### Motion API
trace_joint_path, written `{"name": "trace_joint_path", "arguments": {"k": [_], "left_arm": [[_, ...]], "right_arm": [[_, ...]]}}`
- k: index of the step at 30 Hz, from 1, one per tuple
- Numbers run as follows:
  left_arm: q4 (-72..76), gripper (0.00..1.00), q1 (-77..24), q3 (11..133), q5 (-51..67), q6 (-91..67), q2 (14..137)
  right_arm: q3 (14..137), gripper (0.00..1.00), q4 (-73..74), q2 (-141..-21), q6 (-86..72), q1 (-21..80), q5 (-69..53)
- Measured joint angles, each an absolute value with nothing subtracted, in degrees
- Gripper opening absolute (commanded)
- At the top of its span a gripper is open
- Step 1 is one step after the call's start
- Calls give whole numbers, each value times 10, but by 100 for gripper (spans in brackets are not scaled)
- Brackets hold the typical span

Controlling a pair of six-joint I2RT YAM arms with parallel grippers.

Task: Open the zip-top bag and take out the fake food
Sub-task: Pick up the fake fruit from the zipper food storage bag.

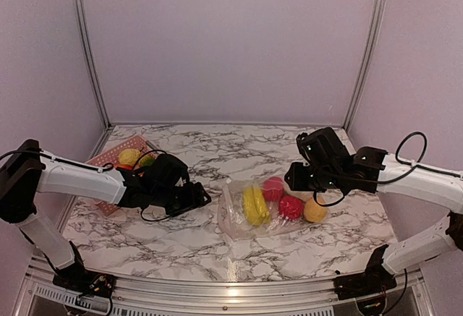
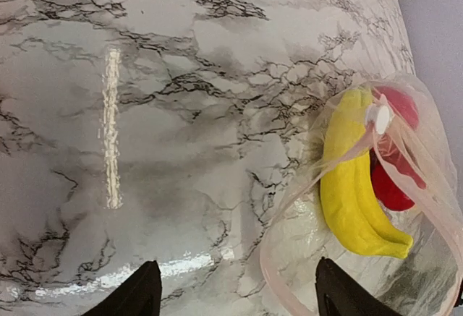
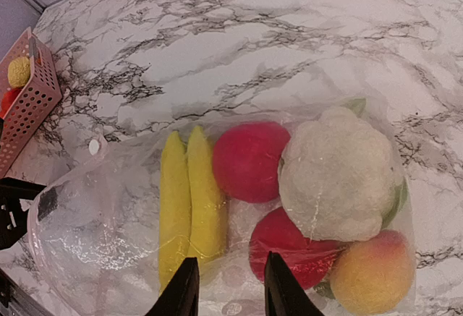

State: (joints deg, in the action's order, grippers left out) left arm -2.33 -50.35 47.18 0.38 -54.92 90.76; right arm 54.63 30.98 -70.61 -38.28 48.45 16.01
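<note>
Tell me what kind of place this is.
Probably a robot lab test cell: plain walls and metal frame posts enclose a marble-patterned table bearing a left arm and a right arm.

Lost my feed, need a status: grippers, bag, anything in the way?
Left gripper open at zip edge of the bag. Right gripper over it, jaws narrow, grip unclear. Food inside. Nothing blocking.
</note>
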Motion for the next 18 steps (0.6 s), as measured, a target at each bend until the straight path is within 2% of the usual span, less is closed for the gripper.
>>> {"name": "trace_joint_path", "arguments": {"k": [11,18], "left_arm": [[30,58,-578,578,44,-569,1010],[55,54,-599,596,72,-581,1052]], "right_arm": [[537,22,310,-728,-400,534,156],[500,20,302,-734,-422,552,139]]}}
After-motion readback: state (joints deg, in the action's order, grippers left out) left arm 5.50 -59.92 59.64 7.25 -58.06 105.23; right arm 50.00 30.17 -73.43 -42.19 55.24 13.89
